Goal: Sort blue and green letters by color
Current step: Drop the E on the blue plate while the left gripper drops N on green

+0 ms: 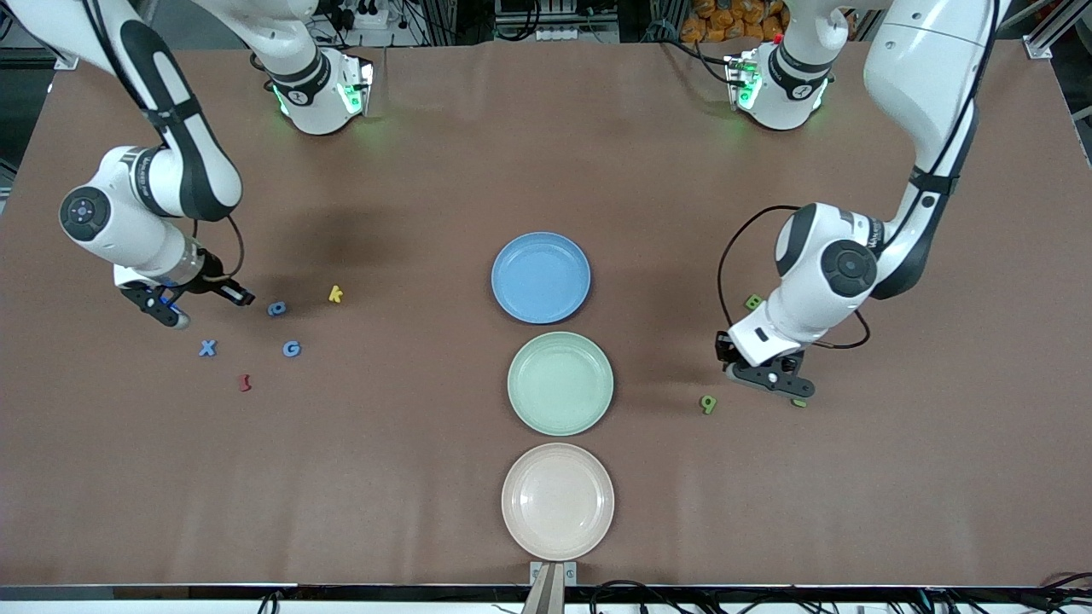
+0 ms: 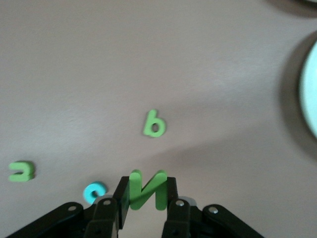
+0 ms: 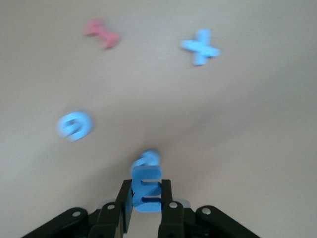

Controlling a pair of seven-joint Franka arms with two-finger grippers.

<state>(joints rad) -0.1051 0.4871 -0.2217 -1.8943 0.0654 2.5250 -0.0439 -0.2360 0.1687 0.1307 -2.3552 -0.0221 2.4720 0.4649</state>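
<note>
Blue and green letters: the left gripper [image 2: 143,198] pinches a chunky green N [image 2: 146,188] over the tabletop's left-arm side, beside a green "9" [image 1: 708,403]. The right gripper [image 3: 144,198] clamps a blue E [image 3: 146,186] near blue "X" [image 1: 207,348], "G" [image 1: 292,348].

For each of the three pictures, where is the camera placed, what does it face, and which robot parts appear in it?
Front view: high across the table, facing both arms, three plates, scattered letters; left gripper, right gripper.
Left wrist view: on the left wrist, facing down; black fingers clamp a green letter N.
Right wrist view: on the right wrist, facing down; fingers clamp a blue letter E.
Shared: blue X, green plate.
</note>
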